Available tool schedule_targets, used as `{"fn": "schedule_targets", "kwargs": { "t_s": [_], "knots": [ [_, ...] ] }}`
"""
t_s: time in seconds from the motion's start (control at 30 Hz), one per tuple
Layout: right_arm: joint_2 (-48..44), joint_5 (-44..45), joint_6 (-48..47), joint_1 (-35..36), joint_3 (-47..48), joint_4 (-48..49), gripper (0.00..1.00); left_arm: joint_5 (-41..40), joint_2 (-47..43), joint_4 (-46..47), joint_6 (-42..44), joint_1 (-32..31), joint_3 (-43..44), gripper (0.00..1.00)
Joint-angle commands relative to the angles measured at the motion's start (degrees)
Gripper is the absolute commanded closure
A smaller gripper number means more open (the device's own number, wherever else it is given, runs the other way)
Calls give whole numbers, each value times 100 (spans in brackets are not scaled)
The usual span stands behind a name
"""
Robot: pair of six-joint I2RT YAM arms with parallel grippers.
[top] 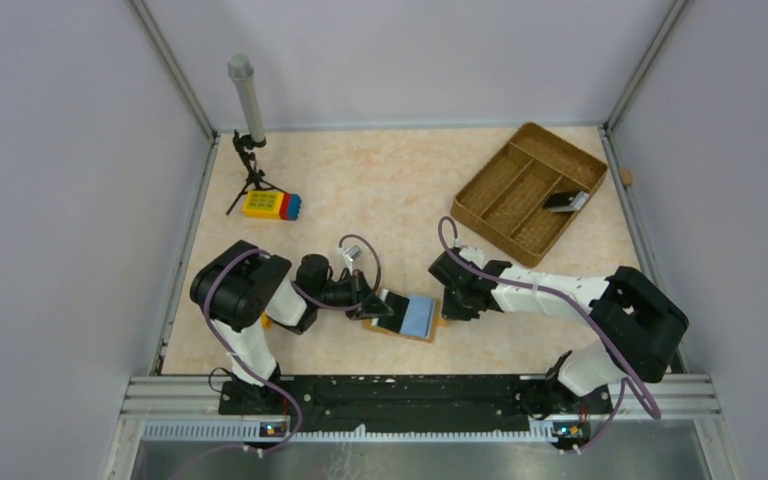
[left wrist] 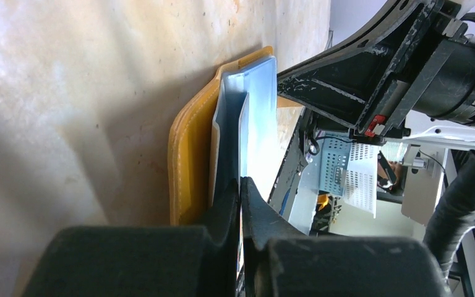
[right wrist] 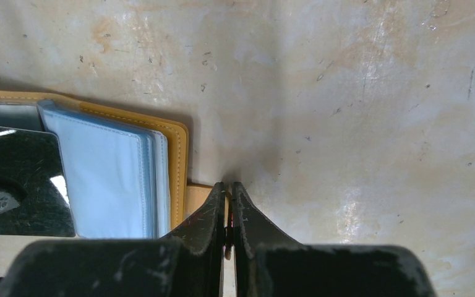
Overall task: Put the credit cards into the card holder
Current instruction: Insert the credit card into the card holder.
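Snag risk at the sleeves: my left gripper (left wrist: 240,189) pinched a glossy black credit card (right wrist: 18,179) just over the open orange-tan leather card holder (right wrist: 179,154); my right gripper (right wrist: 229,190), clamped on its tab at the fingertips, could slip.

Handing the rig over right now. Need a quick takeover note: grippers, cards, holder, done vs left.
Left gripper: shut on a black card, held over the open card holder and its clear sleeves; not visibly in a pocket yet.
Right gripper: shut on the holder's tab.
Elsewhere: at least one dark card lies in the woven tray.
Done: holder open and gripped.
Left: seat the black card, then fetch the tray card. Cannot tell whether any sleeve is already filled.
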Motion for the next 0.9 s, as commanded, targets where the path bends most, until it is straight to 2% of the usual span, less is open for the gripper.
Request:
{"fn": "schedule_targets", "kwargs": {
  "t_s": [0.0, 0.37, 0.87],
  "knots": [
    [312, 101, -43, 74, -146, -181, 100, -186, 32, 556, -140, -3, -202, 100],
    [302, 113, -38, 76, -152, -202, 100, -314, 361, 1495, -645, 5, -438, 100],
    [316, 120, -34, 75, -118, -230, 100, -361, 510, 1678, -736, -3, -477, 100]
  ]
}}
